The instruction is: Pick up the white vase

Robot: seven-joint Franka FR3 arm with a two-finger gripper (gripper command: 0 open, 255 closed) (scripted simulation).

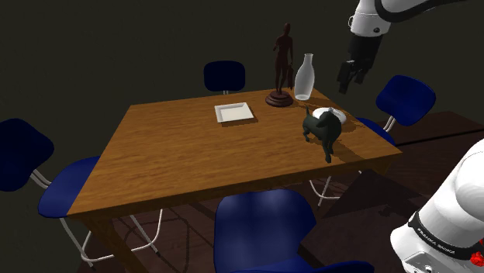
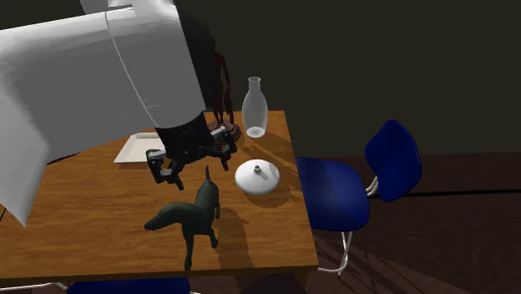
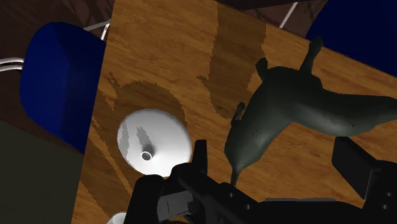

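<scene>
Wrist view, squat white vase (image 3: 154, 141) upright on table (image 3: 165, 57), mouth pointing straight up, jaws spread apart, empty

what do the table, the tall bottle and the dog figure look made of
Table: wood, with visible grain. Tall bottle: likely glass, pale and partly see-through. Dog figure: dark and smooth with a dull sheen, maybe metal or stone; unclear.

Wood-grain table (image 1: 178, 147), smooth white vase (image 2: 257, 177)
</scene>
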